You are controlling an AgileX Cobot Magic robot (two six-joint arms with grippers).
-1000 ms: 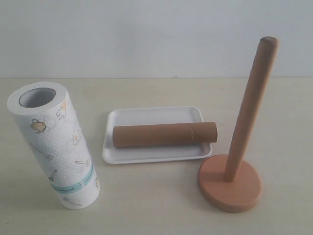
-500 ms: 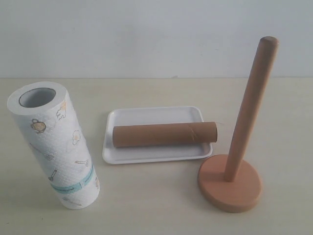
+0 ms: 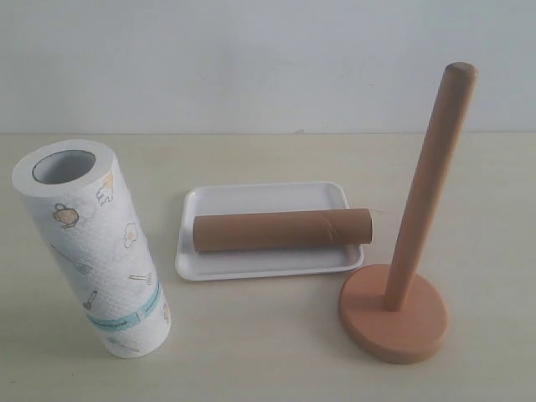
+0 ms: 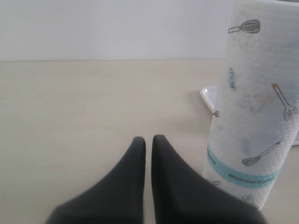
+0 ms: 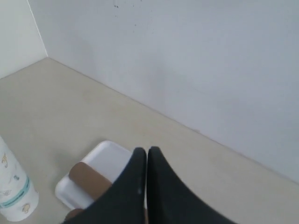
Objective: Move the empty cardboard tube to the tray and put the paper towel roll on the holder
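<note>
Half done: empty cardboard tube (image 3: 280, 231) lies in the tray (image 3: 260, 197). Paper towel roll (image 3: 96, 260) stands on bench (image 3: 268, 360) at tray's 9 o'clock, holder (image 3: 414, 218) at 3. Left hand (image 4: 148, 140) and right hand (image 5: 146, 151) pressed together, empty. Best: spread left wide, grip roll mid-body, lower core straight over post.

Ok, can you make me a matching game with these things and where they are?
Things:
1. cardboard tube
2. paper towel roll
3. holder
4. tray

Places or states:
a. standing upright on the left
b. lying on its side in the tray
c. on the right, post bare
d. white, flat in the middle

Pairs: 1-b, 2-a, 3-c, 4-d
</note>
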